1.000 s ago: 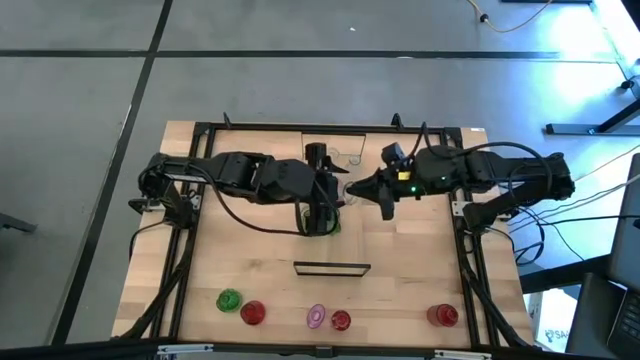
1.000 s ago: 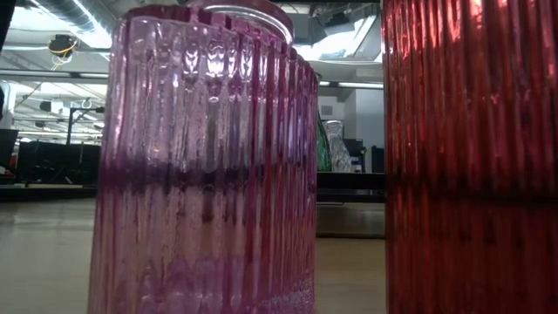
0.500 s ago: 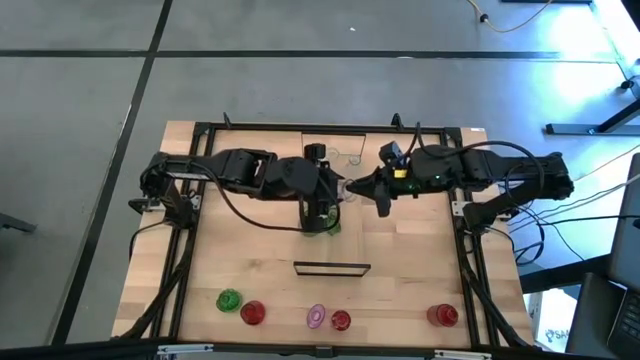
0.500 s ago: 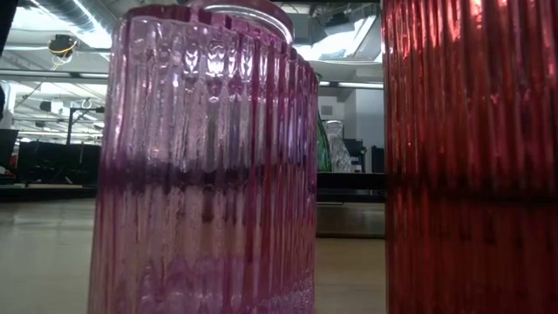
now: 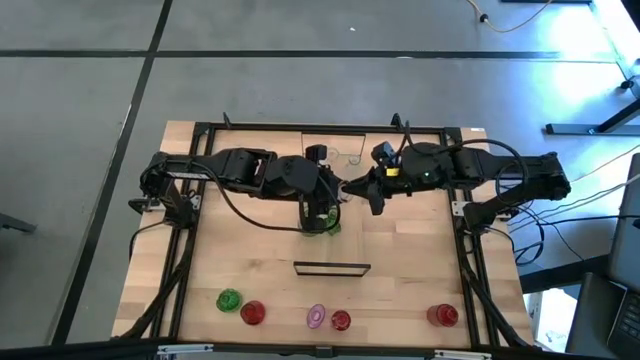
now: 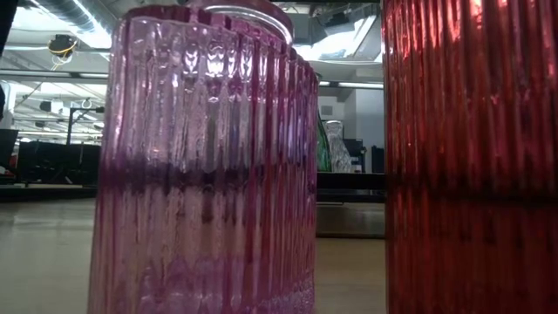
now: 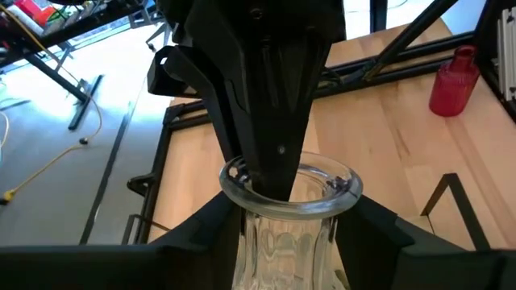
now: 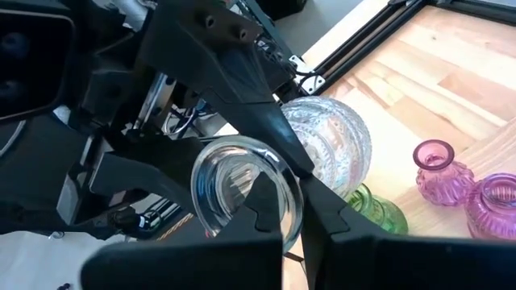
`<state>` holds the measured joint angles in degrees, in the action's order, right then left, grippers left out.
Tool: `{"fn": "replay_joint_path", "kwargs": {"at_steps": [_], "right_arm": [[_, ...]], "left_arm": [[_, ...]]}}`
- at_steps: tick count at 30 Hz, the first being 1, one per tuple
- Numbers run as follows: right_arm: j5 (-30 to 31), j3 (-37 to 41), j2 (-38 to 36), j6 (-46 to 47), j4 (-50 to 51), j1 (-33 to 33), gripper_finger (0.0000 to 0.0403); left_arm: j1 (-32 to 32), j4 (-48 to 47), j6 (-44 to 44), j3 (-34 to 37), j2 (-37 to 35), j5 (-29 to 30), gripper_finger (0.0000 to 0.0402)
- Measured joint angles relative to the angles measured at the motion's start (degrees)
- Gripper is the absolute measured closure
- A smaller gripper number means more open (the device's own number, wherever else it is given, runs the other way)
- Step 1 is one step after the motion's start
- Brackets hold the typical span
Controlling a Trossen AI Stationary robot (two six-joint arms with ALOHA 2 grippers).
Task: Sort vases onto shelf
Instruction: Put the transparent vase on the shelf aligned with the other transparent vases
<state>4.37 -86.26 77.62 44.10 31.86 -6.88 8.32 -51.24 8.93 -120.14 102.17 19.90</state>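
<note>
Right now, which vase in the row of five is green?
The green vase at the row's left end, on the left arm's side; the other four are red or pink.

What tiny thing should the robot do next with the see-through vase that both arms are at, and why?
Probably the right end effector should open and let go of the clear vase. The left one is closed around the vase's neck, while the right end effector pinches the rim, so the left one can likely hold it alone now.
</note>
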Motion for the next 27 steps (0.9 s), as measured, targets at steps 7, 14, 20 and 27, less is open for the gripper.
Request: {"fn": "replay_joint_path", "kwargs": {"at_steps": [7,14,20,27], "right_arm": [[-0.2,0.0,0.0,0.3,0.0,0.6,0.0397],[6.7,0.2,-1.5,-0.8,-0.4,0.5,0.0349],[8.8,0.2,-4.4,-2.6,-0.9,0.5,0.0287],[11.4,0.2,-7.3,-4.0,-0.7,0.5,0.0264]], "left_arm": [[-0.1,-0.1,-0.6,0.0,0.0,0.6,0.0245],[-1.7,0.6,-2.6,-0.2,0.0,1.6,0.0245],[-3.3,-0.7,-3.2,-0.2,-0.1,2.0,0.0245],[-6.4,-2.4,-4.6,-0.2,-0.7,3.2,0.0245]]}}
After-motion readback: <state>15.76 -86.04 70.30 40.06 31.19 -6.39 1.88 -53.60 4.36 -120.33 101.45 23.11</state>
